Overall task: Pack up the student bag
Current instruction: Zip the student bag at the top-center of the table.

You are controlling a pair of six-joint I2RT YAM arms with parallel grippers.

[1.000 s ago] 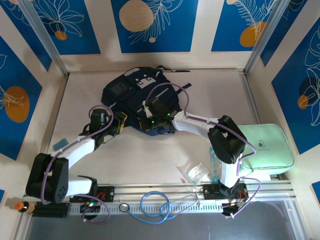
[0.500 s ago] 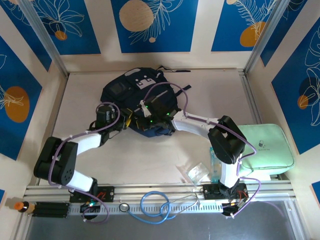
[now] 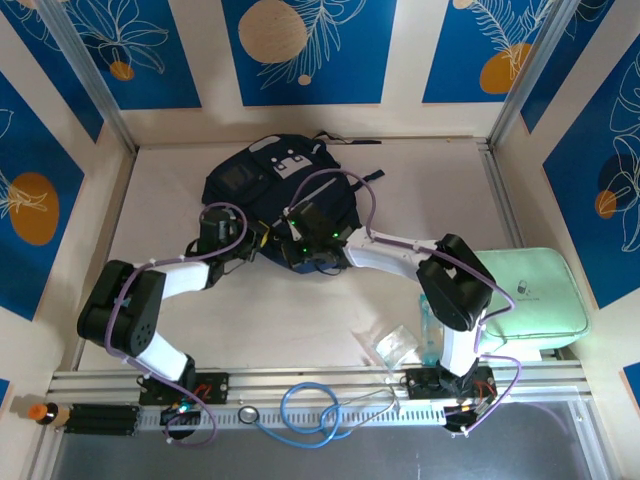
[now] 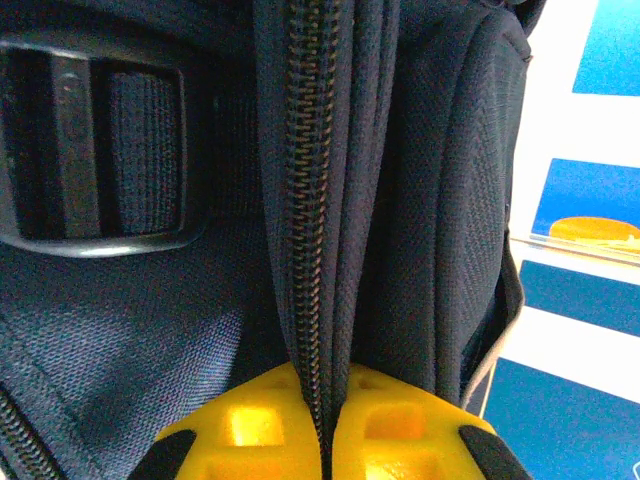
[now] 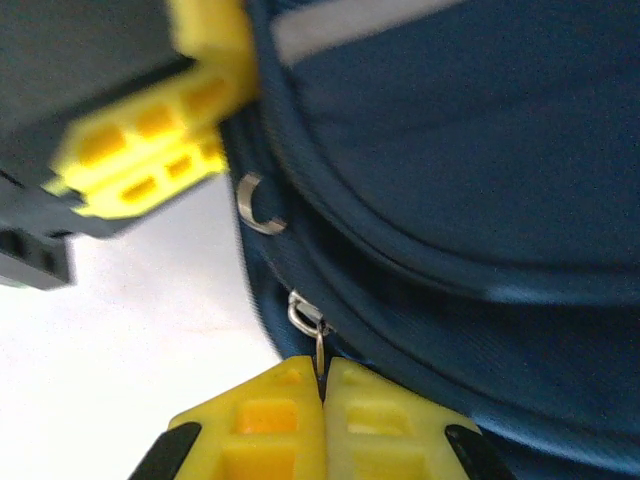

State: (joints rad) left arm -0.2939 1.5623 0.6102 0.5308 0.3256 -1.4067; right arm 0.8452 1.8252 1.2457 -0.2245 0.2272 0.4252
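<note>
The student bag (image 3: 245, 180), a dark navy backpack with a grey-white patch, lies at the back middle of the table. At its near edge, my left gripper (image 3: 260, 241) is shut on the bag's zipper band (image 4: 312, 250), the teeth running up between the yellow fingertips (image 4: 240, 430). A black strap buckle (image 4: 90, 165) sits to the left. Just to the right, my right gripper (image 3: 298, 256) is shut on the metal zipper pull (image 5: 319, 348) at the bag's (image 5: 470, 150) edge. The left gripper's fingers (image 5: 150, 150) show in the right wrist view, close by. A second metal ring (image 5: 258, 205) hangs nearby.
A mint green zip case (image 3: 525, 290) lies at the right edge. A clear plastic bag (image 3: 392, 343) and a pale blue bottle (image 3: 428, 330) sit by the right arm's base. A blue cable (image 3: 310, 410) coils on the front rail. Bare table lies left of the bag.
My left gripper has swung right to the bag's near edge and shut on the zipper band. The right gripper has held its place, shut on the pull.
</note>
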